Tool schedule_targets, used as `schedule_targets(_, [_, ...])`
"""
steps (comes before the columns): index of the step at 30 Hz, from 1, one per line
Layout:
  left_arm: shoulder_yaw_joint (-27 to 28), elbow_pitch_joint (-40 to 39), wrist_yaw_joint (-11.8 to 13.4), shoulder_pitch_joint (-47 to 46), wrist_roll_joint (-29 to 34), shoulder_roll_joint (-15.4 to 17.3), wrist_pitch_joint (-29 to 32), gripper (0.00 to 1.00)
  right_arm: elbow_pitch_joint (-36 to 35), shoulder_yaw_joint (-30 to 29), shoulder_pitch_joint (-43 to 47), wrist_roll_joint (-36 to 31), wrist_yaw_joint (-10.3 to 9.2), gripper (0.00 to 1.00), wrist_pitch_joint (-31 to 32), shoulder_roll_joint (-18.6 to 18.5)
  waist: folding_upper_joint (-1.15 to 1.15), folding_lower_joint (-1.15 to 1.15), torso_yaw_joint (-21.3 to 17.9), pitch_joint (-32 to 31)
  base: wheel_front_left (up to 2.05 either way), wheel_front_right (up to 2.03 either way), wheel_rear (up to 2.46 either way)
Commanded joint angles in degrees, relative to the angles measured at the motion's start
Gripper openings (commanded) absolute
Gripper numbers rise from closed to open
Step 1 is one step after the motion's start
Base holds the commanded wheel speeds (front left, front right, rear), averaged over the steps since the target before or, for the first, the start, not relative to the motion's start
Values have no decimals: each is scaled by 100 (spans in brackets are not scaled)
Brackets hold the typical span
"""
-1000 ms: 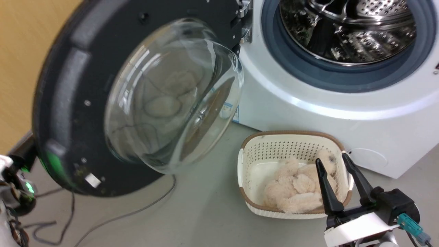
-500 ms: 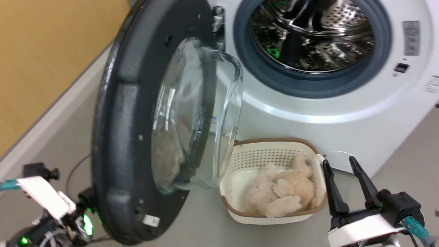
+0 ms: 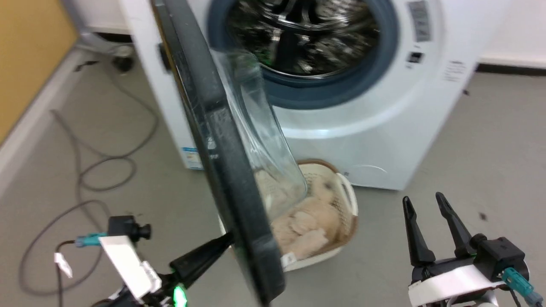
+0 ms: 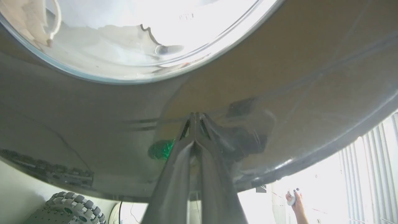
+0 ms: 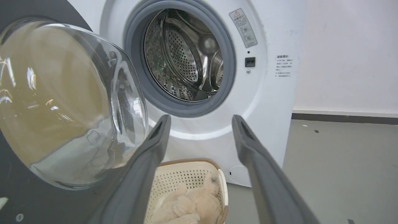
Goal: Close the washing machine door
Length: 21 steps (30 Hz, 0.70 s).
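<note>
**Door stands half-swung, left claw on its outer face**

Head view: my left claw (image 3: 228, 242) sits low at the left, its tips against the outer face of the washing machine door (image 3: 213, 128); the door stands edge-on to me, swung out from the washing machine (image 3: 367, 128); the steel drum (image 3: 298, 38) lies beyond that claw and to its right, uncovered and blurred. My right claw (image 3: 422, 198) hangs at the lower right, fingers spread wide with nothing between them, well apart from the door. A cream basket (image 3: 347, 200) of pale plush (image 3: 298, 226) lies on the floor (image 3: 469, 170) between the two claws, partly behind the door's glass bowl (image 3: 264, 140); loose cables (image 3: 85, 179) trail left of the left claw.

Left wrist view: the two fingers are pinched together, gripping nothing, tips touching the glossy dark frame; the window's rim curves above them. A person's hand (image 4: 293, 199) shows past the door's edge, lower right of the claw, holding something small and white.

Right wrist view: the fingers stand wide and empty; the door is ahead and left of this claw, the drum ahead above the fingertips, the basket low between the fingers.
</note>
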Motion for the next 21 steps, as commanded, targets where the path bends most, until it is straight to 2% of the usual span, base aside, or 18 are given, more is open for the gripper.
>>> schedule_targets(1, [-95,-24,-49,41,-80,-17,-83,0,-26,-11,-40,-38,3,100,-25,13,0,0,-378,141,0,0,0])
schedule_targets(7, [-641,203,-222,-195,-260,-17,-707,0,-79,-50,-124,-32,3,100,-25,17,0,0,-1098,407,0,0,0])
schedule_targets(11, [-888,543,-237,-495,-486,-18,-1235,0,-104,-73,-175,3,3,100,-25,20,0,0,-1545,581,0,0,0])
schedule_targets(21, [-1253,1427,-536,-1443,-569,-18,-2439,0,-152,-71,-241,206,3,100,-25,25,0,0,-2354,920,0,0,0])
